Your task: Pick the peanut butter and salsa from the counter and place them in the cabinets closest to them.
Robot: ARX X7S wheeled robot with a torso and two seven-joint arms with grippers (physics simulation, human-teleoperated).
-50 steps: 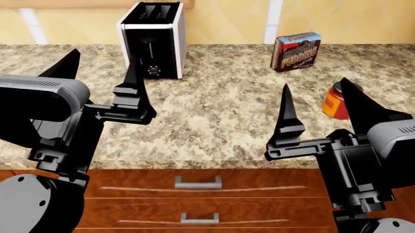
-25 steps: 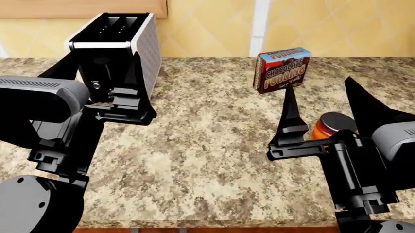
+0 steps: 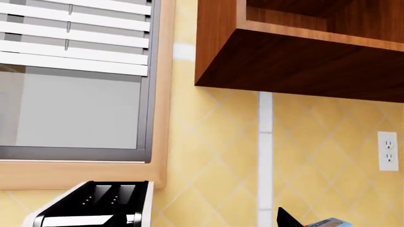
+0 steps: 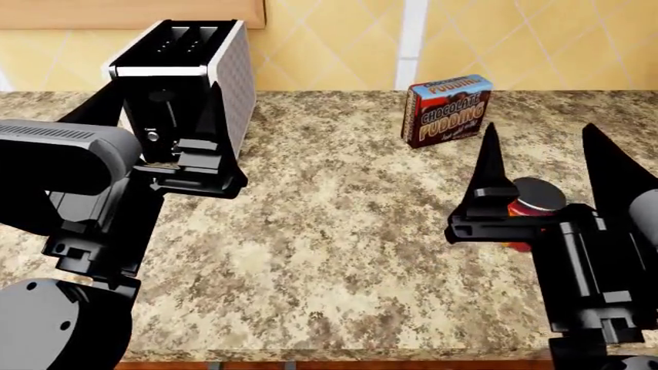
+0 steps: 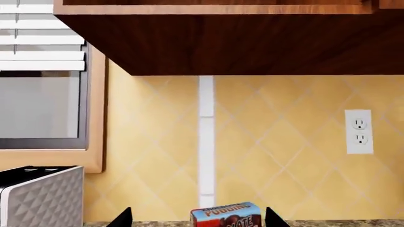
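Overhead, the head view shows the right gripper (image 4: pixel 545 166) with its jaws spread, raised over the counter (image 4: pixel 340 231), the salsa (image 4: pixel 532 206) standing between its two fingers without visible contact; the left gripper (image 4: pixel 154 108) is likewise released, empty, in front of the toaster (image 4: pixel 190 73), and a pudding box (image 4: pixel 445 109) stands near the back wall. The left wrist view shows the toaster top (image 3: pixel 94 208), a window (image 3: pixel 73 80) and the wall cabinet (image 3: pixel 303 52); the right wrist view shows the pudding box (image 5: pixel 226 215) between the two fingertips (image 5: pixel 121 218), a wall outlet (image 5: pixel 358 131) and the cabinet underside (image 5: pixel 233 42).

Desk (image 4: pixel 340 231): speckled granite-look stone, polished.
Toaster (image 4: pixel 190 73): glossy black, quilted metallic side.
Cabinet (image 5: pixel 233 42): reddish varnished wood.
Right hand (image 4: pixel 545 193): matt black plastic.
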